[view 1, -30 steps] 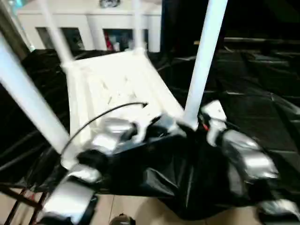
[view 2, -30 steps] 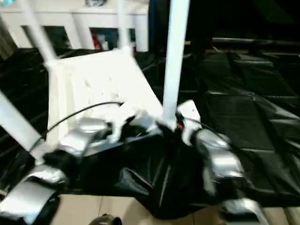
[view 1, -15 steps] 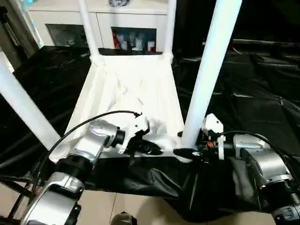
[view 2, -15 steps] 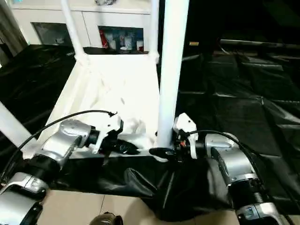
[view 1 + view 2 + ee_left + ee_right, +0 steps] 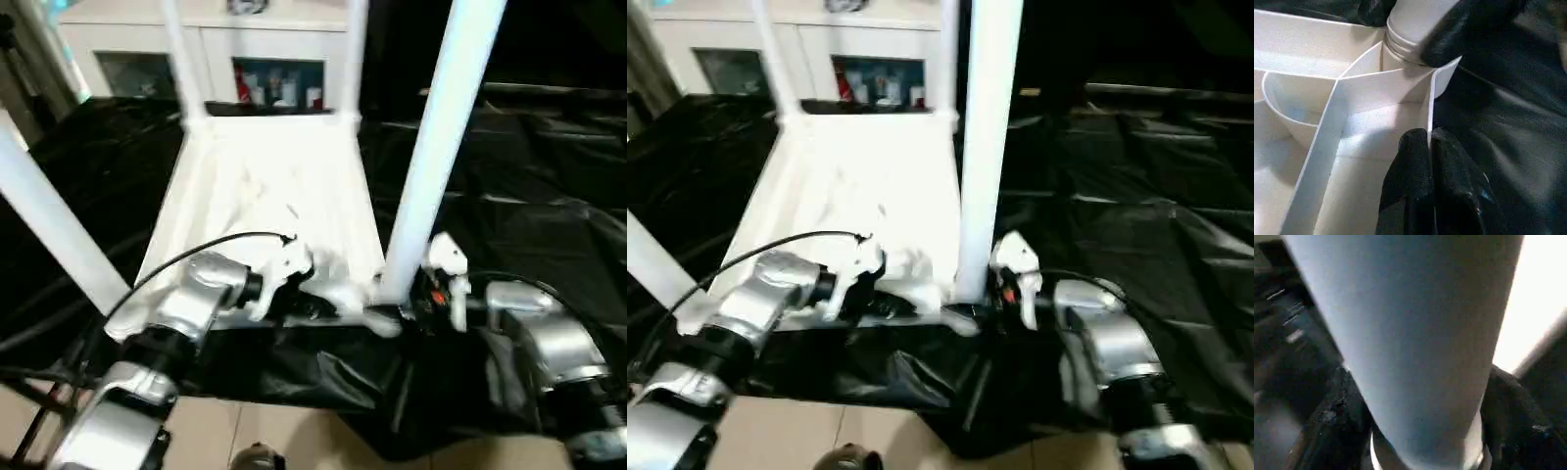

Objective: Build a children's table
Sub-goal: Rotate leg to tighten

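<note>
The tops of all four legs ran out of the head views, so their full length could not be seen. The head views were soft with blur, and the ribs under the tabletop [image 5: 269, 191] showed there as faint lines. The children's table lay upside down on the black-draped surface [image 5: 529, 196], its near edge close to the robot and its far edge toward a white cabinet [image 5: 245, 44]. The tabletop was white plastic and rectangular, with thin upright ribs crossing its underside and a round socket at each corner. A white tube leg stood in each corner: the near right leg [image 5: 431, 166], the near left leg [image 5: 49, 220], the far left leg [image 5: 176, 59] and the far right leg [image 5: 355, 54].

The left claw [image 5: 1430, 142] was closed, its two black fingers [image 5: 1405, 171] pinching a thin rib of the tabletop just beside the near right socket. The right claw [image 5: 1425, 431] straddled the base of the near right leg, one black finger on either side; whether the fingers pressed on the leg or stood just off it could not be made out. In the left wrist view a ringed collar showed where that leg entered its socket.
</note>
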### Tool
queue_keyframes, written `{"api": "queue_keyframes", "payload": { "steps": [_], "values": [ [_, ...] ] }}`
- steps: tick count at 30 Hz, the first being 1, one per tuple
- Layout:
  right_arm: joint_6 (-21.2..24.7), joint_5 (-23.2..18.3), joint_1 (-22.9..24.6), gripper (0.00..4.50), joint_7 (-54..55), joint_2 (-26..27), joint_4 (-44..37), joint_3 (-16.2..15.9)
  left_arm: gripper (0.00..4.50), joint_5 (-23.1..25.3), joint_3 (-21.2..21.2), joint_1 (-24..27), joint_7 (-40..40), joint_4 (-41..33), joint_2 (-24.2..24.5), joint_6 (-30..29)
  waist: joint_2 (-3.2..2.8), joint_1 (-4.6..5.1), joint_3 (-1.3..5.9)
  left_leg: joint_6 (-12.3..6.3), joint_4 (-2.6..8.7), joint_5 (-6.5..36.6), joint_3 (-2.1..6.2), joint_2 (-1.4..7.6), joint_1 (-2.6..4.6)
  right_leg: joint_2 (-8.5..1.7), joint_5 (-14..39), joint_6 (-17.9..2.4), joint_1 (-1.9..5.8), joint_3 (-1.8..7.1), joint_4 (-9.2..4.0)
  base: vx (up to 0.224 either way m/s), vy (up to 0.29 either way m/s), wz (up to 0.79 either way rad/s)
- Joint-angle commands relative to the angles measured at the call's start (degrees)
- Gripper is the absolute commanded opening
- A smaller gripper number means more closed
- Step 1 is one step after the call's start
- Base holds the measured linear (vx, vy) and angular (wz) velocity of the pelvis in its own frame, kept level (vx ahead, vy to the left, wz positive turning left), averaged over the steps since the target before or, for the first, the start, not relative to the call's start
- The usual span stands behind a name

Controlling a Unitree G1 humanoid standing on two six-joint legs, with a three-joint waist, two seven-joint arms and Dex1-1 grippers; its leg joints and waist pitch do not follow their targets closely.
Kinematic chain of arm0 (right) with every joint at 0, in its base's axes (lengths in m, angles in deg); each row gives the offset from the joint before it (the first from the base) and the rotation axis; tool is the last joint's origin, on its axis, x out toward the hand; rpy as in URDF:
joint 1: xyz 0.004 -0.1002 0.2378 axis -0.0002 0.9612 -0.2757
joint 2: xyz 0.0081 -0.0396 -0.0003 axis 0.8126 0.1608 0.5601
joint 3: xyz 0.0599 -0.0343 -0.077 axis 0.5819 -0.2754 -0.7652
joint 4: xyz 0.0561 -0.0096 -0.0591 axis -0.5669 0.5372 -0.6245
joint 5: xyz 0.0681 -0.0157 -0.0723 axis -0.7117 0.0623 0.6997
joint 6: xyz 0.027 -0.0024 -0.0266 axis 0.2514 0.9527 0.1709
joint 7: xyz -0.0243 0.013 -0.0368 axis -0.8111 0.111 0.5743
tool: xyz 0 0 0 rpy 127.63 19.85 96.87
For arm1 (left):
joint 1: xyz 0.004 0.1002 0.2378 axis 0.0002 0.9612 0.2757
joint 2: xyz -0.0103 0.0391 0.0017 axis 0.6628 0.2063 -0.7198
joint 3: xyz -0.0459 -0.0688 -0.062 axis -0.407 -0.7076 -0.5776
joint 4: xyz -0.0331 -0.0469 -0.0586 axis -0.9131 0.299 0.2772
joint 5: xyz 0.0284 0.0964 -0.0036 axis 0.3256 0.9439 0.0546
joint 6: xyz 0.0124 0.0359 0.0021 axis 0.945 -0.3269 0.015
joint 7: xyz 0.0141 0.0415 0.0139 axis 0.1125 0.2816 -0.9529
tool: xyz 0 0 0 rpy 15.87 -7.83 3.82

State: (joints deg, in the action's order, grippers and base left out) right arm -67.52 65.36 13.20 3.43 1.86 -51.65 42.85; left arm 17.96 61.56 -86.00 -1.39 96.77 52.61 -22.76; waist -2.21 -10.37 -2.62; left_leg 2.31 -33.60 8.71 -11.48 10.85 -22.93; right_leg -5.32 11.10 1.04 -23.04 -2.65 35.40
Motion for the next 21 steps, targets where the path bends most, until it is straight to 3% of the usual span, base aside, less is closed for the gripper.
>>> {"api": "queue_keyframes", "payload": {
  "steps": [1,3,4,5,6,10,13,14,17,19,21],
  "values": [
    [0.2,2.3,-0.6,2.65,10.5,5.9,4.3,-1.7,0.00,-0.6,-2.2,-4.8,-9.5,1.4,-5.2,1.2,0.96,0.51,3.49,1.57,4.61,18.8,1.76,2.36,1.81,-3.91,18.0,-11.3,1.45,1.90,-5.03,0.000,0.000,0.00],
    [0.7,2.6,-1.0,2.65,13.6,7.4,5.2,-1.2,0.00,-0.4,-2.5,-5.5,-11.9,2.3,-6.4,1.0,1.14,0.84,3.58,1.67,4.71,19.2,1.88,2.34,1.86,-3.95,18.4,-10.5,1.75,1.82,-5.18,0.000,0.000,0.00],
    [1.2,3.1,-1.6,2.65,17.7,9.1,6.3,-0.6,0.00,-0.3,-2.8,-6.3,-15.1,3.1,-8.0,0.8,0.62,0.84,3.64,1.36,4.64,18.7,1.82,2.43,1.92,-3.84,16.6,-10.6,1.55,1.96,-5.13,0.000,0.000,0.00],
    [1.6,3.6,-2.4,2.65,21.8,10.9,7.4,0.0,0.00,-0.1,-3.1,-7.0,-18.2,4.0,-9.6,0.6,0.71,1.02,3.58,1.46,4.60,18.4,1.73,2.35,1.84,-3.68,15.6,-10.6,1.44,2.00,-5.11,0.000,0.000,0.00],
    [1.8,3.8,-2.7,2.65,23.5,11.6,7.9,0.3,0.00,0.0,-3.3,-7.3,-19.6,4.3,-10.2,0.6,0.93,1.08,3.80,1.20,4.60,17.4,1.79,2.19,1.71,-3.72,14.4,-10.6,1.84,1.85,-4.92,0.000,0.000,0.00],
    [0.2,6.4,-4.9,2.65,29.7,14.3,11.2,0.2,0.00,0.2,-3.0,-7.8,-21.6,5.4,-13.0,1.1,0.90,1.10,4.06,-0.14,4.26,14.5,1.61,2.12,1.56,-3.56,9.4,-11.0,2.03,1.85,-4.57,0.000,0.000,0.00],
    [-1.2,6.3,-5.4,2.65,28.9,15.3,11.6,0.4,0.00,0.3,-2.9,-8.0,-21.5,6.1,-13.7,2.1,0.96,1.00,4.04,-1.44,4.01,12.8,1.45,1.98,1.42,-3.54,6.9,-11.4,2.22,1.81,-4.46,0.000,0.000,0.00],
    [-1.5,5.8,-5.4,3.21,28.3,15.5,11.4,0.6,0.00,0.2,-2.9,-8.1,-21.2,6.3,-13.8,2.4,0.91,0.95,4.05,-1.85,4.01,12.6,1.46,2.04,1.38,-3.59,6.8,-11.4,2.26,1.81,-4.44,0.000,0.000,0.00],
    [-3.5,4.9,-4.5,3.56,24.7,14.4,8.9,-0.2,0.00,-0.4,-2.8,-7.6,-18.3,5.6,-12.6,3.3,1.05,0.92,3.90,-2.07,4.16,13.4,1.50,2.17,1.39,-3.66,8.9,-11.1,2.22,1.80,-4.66,0.000,0.000,0.00],
    [-4.1,4.4,-4.0,3.56,22.1,12.9,7.5,-0.7,0.00,-1.0,-2.5,-7.0,-15.3,4.6,-11.5,3.7,1.30,0.87,3.92,-2.26,4.18,13.1,1.51,2.20,1.40,-3.63,9.0,-11.0,2.30,1.80,-4.60,0.000,0.000,0.00],
    [-4.3,4.1,-3.9,3.56,20.8,12.3,7.1,-0.9,0.00,-1.2,-2.4,-6.7,-14.3,4.1,-11.1,3.7,1.18,0.91,3.92,-2.50,4.15,12.9,1.50,2.25,1.37,-3.59,8.5,-11.1,2.24,1.81,-4.51,0.000,0.000,0.00]
  ]
}}
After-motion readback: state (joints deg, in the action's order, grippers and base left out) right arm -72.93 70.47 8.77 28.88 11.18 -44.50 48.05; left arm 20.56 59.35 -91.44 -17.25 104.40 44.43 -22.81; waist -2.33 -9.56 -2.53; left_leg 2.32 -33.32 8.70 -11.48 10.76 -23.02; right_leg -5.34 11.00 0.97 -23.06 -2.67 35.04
